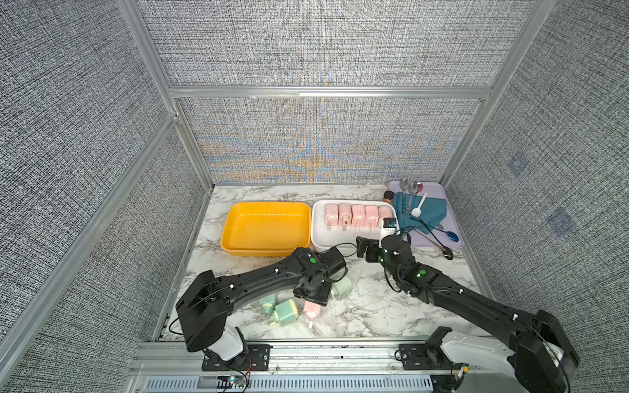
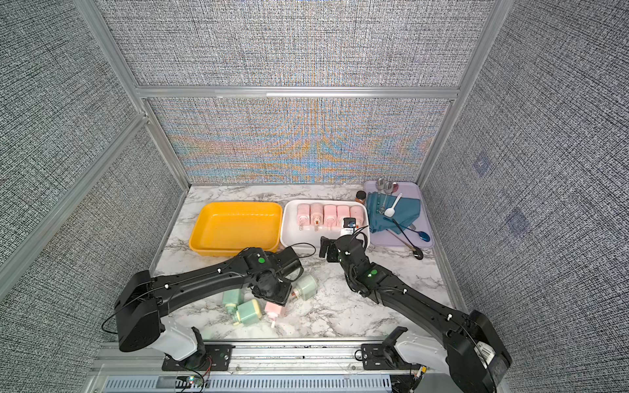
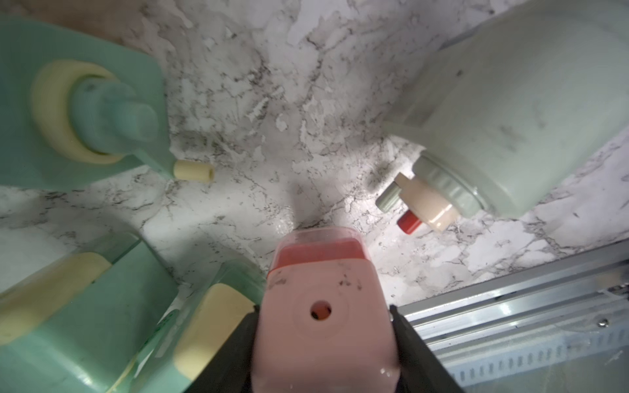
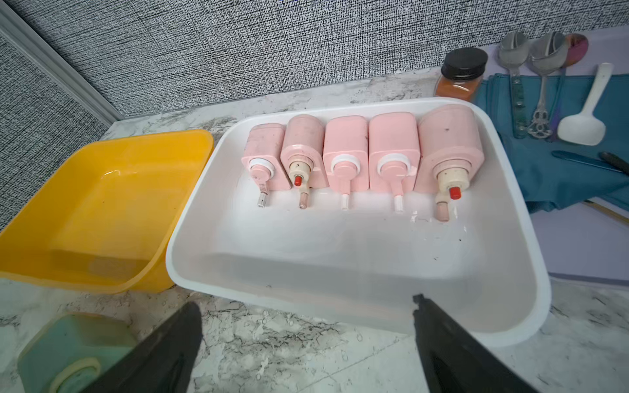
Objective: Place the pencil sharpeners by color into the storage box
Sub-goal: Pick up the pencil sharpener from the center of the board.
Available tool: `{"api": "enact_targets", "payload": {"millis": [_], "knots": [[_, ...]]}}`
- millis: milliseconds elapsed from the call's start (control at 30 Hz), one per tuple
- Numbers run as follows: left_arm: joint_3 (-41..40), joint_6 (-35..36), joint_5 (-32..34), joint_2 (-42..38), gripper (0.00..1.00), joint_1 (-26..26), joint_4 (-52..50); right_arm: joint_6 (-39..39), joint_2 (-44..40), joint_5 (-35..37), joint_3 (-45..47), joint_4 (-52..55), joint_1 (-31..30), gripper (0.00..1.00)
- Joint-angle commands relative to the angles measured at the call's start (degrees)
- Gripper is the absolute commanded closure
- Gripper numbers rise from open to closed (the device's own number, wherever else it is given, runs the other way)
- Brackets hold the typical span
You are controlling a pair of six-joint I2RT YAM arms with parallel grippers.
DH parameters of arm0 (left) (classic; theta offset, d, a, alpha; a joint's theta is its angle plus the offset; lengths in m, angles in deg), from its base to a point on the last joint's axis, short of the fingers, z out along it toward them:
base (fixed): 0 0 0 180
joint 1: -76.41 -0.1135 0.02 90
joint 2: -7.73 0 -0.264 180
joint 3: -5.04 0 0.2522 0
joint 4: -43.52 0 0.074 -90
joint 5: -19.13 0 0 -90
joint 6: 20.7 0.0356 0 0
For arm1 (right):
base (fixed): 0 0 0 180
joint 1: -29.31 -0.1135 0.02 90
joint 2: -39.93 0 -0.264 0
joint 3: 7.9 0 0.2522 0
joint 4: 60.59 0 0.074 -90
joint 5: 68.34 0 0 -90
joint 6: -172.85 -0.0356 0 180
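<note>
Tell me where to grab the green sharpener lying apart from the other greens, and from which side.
Take the green sharpener by its boxy body, jaws across the two long sides, coming straight down from above. It lies on its side, broad face up; the cream neck and crank at one end look too thin and rounded to hold.

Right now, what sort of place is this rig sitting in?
Most likely a lab robot test cell, not a home: grey fabric panels in an aluminium frame wall in a marble-look tabletop, and the left arm and right arm are bolted to a metal rail at its front edge.
</note>
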Motion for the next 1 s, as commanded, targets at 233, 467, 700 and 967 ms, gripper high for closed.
{"api": "enact_targets", "payload": {"millis": [233,467,700,967], "knots": [[5.8,-3.0,5.4,-2.9,1.0,-8.3,0.5,12.8,-1.4,-5.3,-0.4,-8.5,1.1,0.01],[9.2,-7.9,6.3,-2.1,1.0,-10.5,7.4,20.7,0.4,-10.8,-2.5,-12.1,1.2,0.01],[13.0,-17.3,16.2,-2.0,1.0,-11.0,10.4,27.5,0.3,-17.4,0.5,-21.3,1.3,0.01],[17.6,-39.7,22.3,0.4,1.0,-12.3,2.1,44.2,-0.8,-33.1,3.6,-26.6,1.4,0.01]]}}
